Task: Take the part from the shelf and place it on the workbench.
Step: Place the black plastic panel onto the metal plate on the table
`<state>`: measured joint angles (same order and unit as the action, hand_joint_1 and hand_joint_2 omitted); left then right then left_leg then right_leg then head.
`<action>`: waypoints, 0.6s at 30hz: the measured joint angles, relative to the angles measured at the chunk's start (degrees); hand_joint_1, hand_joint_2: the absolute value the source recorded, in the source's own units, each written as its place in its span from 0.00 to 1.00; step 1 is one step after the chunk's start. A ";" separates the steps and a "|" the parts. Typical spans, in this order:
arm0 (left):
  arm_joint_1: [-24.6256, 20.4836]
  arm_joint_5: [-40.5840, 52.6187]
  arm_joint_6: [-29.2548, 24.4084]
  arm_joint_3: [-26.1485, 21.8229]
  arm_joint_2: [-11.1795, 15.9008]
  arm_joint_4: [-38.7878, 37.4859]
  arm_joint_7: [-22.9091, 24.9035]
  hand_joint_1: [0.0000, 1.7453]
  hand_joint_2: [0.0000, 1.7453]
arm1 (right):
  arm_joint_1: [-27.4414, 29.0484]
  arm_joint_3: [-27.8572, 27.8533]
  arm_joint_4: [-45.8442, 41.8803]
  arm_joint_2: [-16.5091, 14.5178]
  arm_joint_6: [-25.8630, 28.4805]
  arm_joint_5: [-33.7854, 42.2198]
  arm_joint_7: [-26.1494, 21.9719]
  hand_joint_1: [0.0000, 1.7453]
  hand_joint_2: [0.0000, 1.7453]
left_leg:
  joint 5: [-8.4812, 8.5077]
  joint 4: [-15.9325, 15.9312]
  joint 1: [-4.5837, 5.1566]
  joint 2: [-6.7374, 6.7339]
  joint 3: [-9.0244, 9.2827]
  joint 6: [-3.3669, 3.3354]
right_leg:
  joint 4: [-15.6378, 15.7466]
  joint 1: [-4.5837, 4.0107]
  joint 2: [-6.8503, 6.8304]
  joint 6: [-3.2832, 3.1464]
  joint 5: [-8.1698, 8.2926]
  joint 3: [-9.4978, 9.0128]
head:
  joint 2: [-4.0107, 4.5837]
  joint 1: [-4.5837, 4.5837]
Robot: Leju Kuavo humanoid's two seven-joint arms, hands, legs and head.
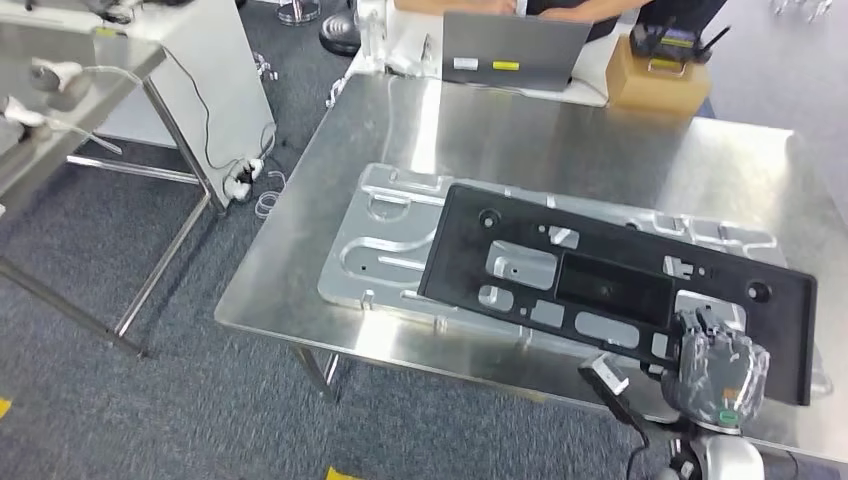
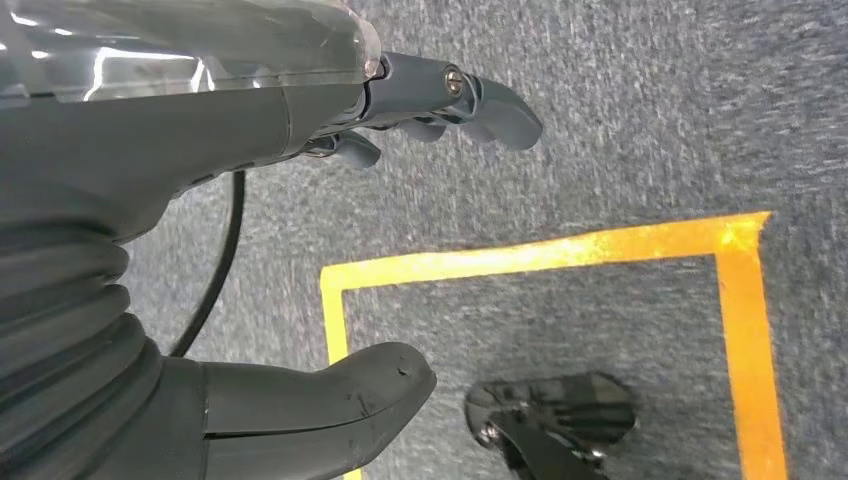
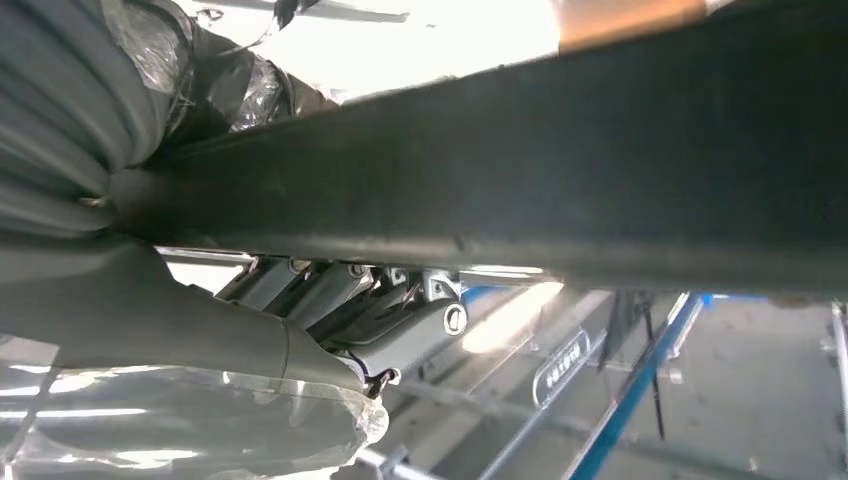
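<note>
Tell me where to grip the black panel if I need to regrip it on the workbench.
Probably the near long edge of the black panel, from the robot's side, where the right hand is now. The panel is flat and thin, held above the silver tray, so only its rims or cutouts look grippable. The right wrist view shows the fingers under that edge.

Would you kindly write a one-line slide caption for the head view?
Right hand grips the black panel over a silver metal part on the steel workbench.
</note>
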<state>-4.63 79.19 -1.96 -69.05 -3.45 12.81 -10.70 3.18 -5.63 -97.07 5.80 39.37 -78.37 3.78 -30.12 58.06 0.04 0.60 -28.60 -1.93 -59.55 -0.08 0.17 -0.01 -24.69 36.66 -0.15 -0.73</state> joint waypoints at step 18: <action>-0.43 0.92 0.46 0.00 0.63 -0.05 -0.15 0.00 1.00 | -9.77 -0.53 16.49 1.47 -6.94 -1.78 -1.13 1.00 1.00 | 4.93 1.24 -0.27 -0.38 -6.68 0.48 | 0.79 0.74 0.23 0.79 -5.75 -6.82 | 0.00 0.03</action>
<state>-5.05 80.11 -1.50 -69.05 -2.82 12.76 -10.86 -6.59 -6.16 -80.58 7.27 32.43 -80.16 2.65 -25.19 59.29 -0.22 0.22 -35.28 -1.45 -58.76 0.65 0.39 0.77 -30.43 29.84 -0.15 -0.70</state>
